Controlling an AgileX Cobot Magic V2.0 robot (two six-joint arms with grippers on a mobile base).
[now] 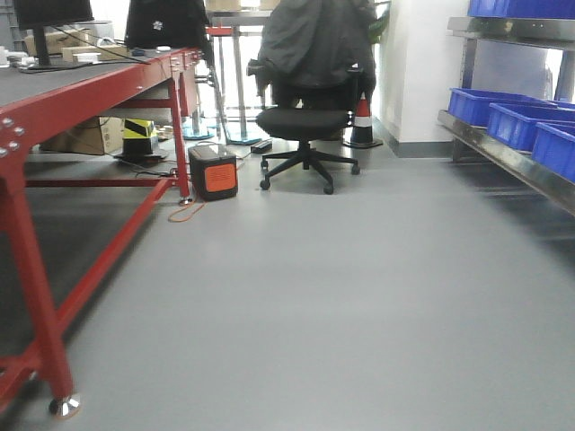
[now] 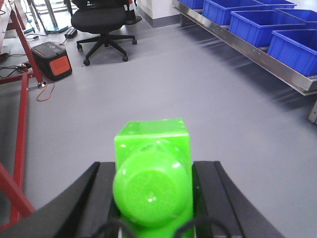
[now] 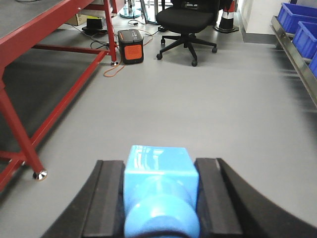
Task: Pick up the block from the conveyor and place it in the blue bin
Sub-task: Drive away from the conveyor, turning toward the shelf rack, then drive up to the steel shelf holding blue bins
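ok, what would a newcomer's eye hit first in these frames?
The two bright blocks up close: a green block clamped in the left gripper and a light blue block in the right gripper, both above the grey floor. Next, the red-framed conveyor on the left and the blue bins along the metal shelf at right.

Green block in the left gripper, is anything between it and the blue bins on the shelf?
Nothing visible: bare grey floor lies between the green block and the blue bins; the office chair stands well aside.
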